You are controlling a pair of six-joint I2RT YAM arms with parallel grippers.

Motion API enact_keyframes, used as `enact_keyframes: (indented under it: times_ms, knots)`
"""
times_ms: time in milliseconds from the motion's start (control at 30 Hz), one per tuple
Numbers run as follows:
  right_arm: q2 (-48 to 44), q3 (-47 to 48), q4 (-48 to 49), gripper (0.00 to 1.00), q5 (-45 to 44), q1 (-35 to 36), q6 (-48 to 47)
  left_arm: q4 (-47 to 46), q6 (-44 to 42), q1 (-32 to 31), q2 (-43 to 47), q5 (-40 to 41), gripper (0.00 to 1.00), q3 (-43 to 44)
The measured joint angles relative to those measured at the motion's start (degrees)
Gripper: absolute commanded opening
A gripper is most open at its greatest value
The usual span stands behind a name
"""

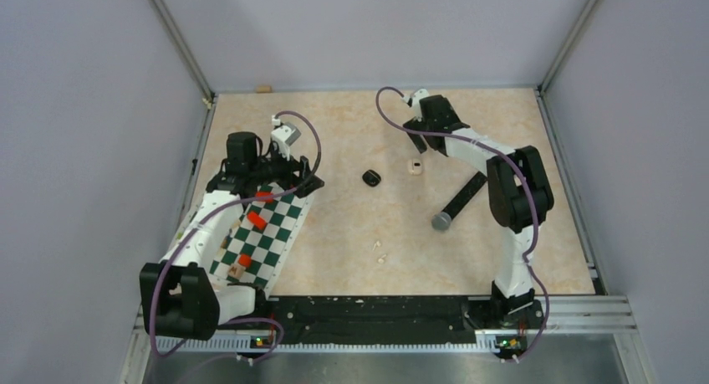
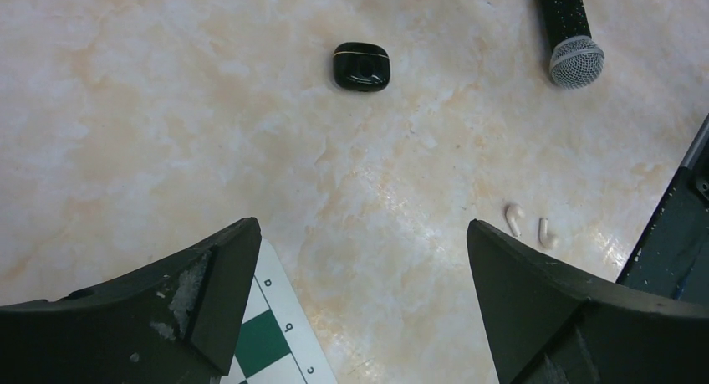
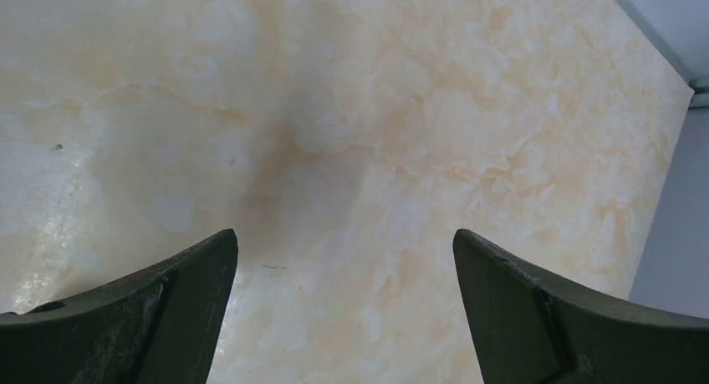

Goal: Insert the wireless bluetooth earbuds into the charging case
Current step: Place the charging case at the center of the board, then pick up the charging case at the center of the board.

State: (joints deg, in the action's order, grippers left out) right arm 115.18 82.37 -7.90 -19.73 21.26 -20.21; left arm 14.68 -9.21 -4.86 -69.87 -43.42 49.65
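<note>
Chessboard border letters, perhaps a, b, c; 2 white earbuds nearby

Left end effector fingers wide apart, arm stretched forward. Right end effector fingers wide apart, elbow bent.

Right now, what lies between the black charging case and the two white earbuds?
Nothing: the tabletop from the black charging case to the white earbuds is bare, as the left wrist view shows. The microphone lies aside.
</note>
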Motion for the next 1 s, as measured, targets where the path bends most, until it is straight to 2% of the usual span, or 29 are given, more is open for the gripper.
enact_keyframes:
  times_ms: [567, 767, 1000]
  knots:
    - [0.68, -7.02, 7.39, 0.98, 7.89, 0.02, -12.98, -0.94, 0.07, 0.0, -0.2, -3.58, 0.99, -0.26]
    - [-1.14, -10.99, 11.65, 0.94, 10.97, 0.48, -19.5, -1.11, 0.28, 0.02, -0.61, -3.76, 0.99, -0.26]
    - [-5.31, -16.37, 11.32, 0.92, 15.37, 1.07, -27.91, -1.2, 0.5, 0.02, -0.79, -4.33, 0.99, -0.26]
